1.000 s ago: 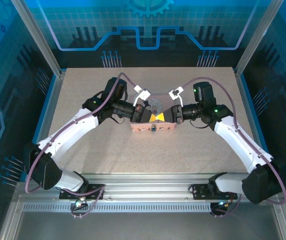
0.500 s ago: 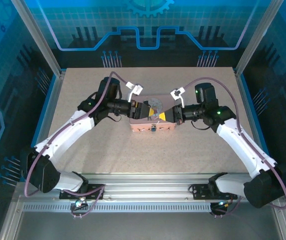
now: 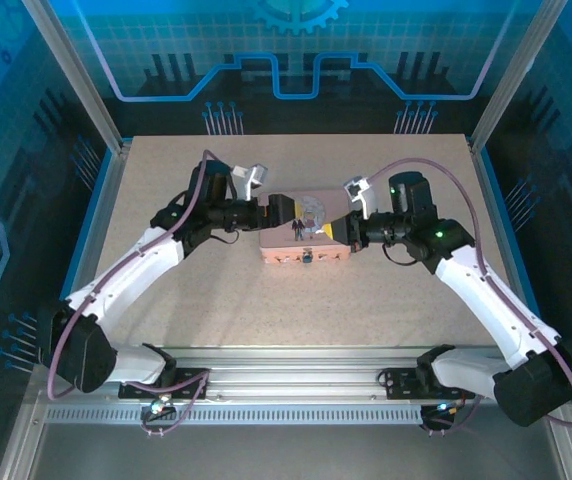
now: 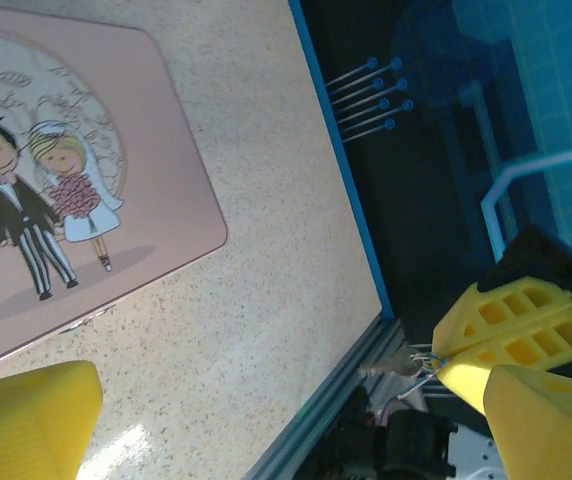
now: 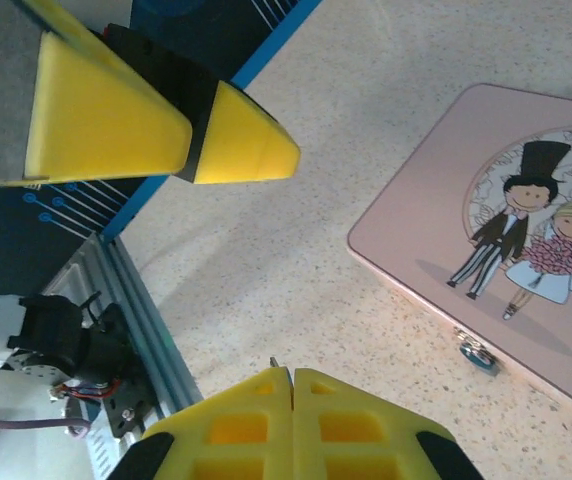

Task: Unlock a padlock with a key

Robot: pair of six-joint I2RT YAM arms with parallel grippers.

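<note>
The key [image 4: 394,365] is pinched in my right gripper [image 3: 335,228], which is shut on it. In the left wrist view the key juts from those yellow fingers [image 4: 511,330] with thin wire loops at its head. Only the key's tip [image 5: 273,363] shows above my right gripper [image 5: 292,372]. The padlock [image 5: 478,355], tiny and bluish, hangs on the front of the pink box [image 5: 436,215], below right of the gripper; it also shows as a speck [image 3: 308,258]. My left gripper [image 3: 284,213] is open with nothing between its fingers, over the box's left end [image 4: 291,390].
The pink box [image 3: 306,243] with a cartoon bride and groom on its lid [image 4: 116,150] sits mid-table. One finger [image 5: 166,120] of my left gripper hangs to the left of my right gripper. The blue table edge [image 4: 341,170] and metal frame rails lie beyond.
My left gripper has opened and drawn back to the left, away from the right gripper. The right gripper stays shut on the key and has shifted slightly right.
</note>
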